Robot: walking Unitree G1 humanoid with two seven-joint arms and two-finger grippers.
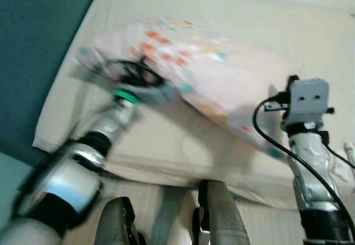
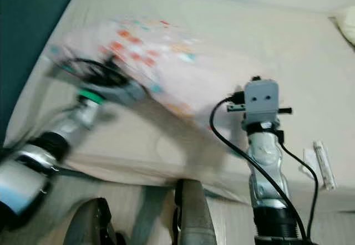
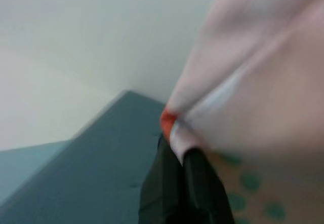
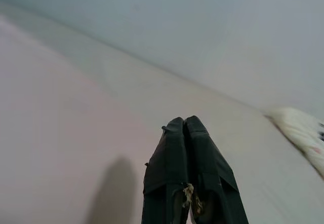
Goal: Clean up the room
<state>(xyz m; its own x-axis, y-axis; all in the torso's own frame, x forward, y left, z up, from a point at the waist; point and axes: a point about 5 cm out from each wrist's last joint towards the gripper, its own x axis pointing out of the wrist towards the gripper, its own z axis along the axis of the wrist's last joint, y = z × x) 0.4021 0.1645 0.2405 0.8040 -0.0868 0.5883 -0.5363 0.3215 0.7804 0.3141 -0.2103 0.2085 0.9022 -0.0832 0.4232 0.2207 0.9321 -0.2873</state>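
Note:
A pale pink pillow with orange and teal spots lies tilted across the cream bed, blurred by motion. My left gripper is at the pillow's left corner. In the left wrist view its black fingers are shut on a pinch of the pillow's fabric. My right arm stands upright beside the pillow's right end. My right gripper points out over the bare sheet with its fingers pressed together and nothing between them.
A teal wall runs along the bed's left side. A small white tube-like item lies on the sheet near my right arm. Something white and fluffy sits at the bed's far right. The mattress edge is just before me.

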